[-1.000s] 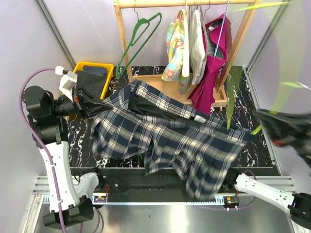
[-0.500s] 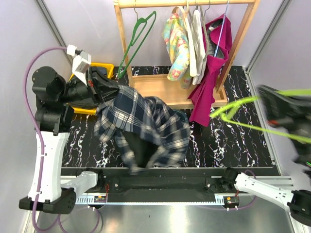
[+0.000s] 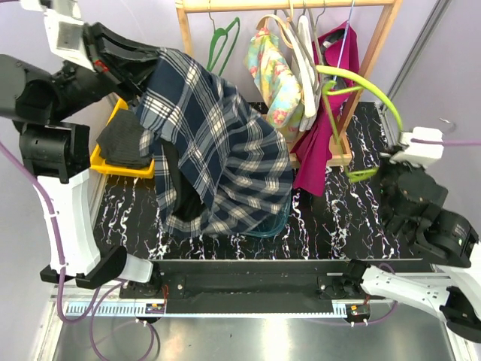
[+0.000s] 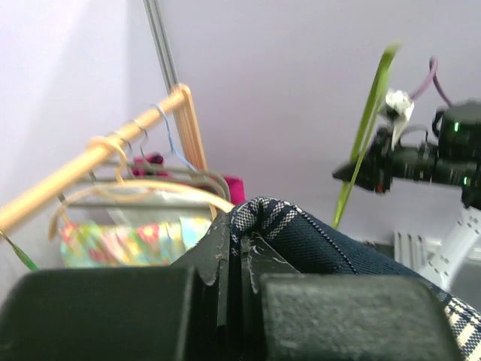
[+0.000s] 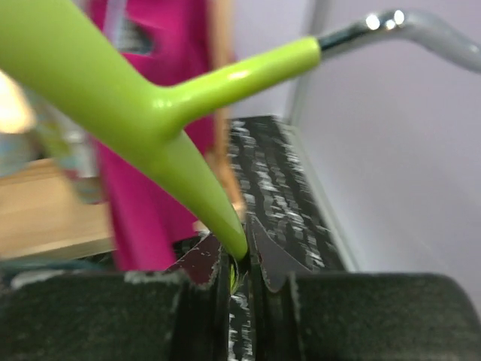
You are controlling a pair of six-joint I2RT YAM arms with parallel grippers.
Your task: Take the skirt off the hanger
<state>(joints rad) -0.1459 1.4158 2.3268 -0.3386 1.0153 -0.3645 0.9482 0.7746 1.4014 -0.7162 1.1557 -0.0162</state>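
Observation:
The navy and white plaid skirt (image 3: 218,150) hangs high over the left of the table, and its hem reaches the marbled top. My left gripper (image 3: 146,66) is raised at the upper left and shut on the skirt's waistband (image 4: 301,233), with cloth pinched between the fingers (image 4: 242,252). The lime green hanger (image 3: 361,79) is apart from the skirt, arching in front of the rack at the right. My right gripper (image 3: 385,167) is shut on the hanger's arm (image 5: 150,98), whose tip sits between the jaws (image 5: 242,263); its metal hook (image 5: 406,22) points up right.
A wooden clothes rack (image 3: 188,45) stands at the back with a dark green hanger (image 3: 218,45), a floral garment (image 3: 270,83) and a magenta garment (image 3: 323,135). A yellow bin (image 3: 105,159) holding dark cloth (image 3: 124,139) sits at the left, beside the hanging skirt.
My left arm has lifted the skirt from the table up to the upper left. The right arm has swung the green hanger, free of the skirt, in towards the rack.

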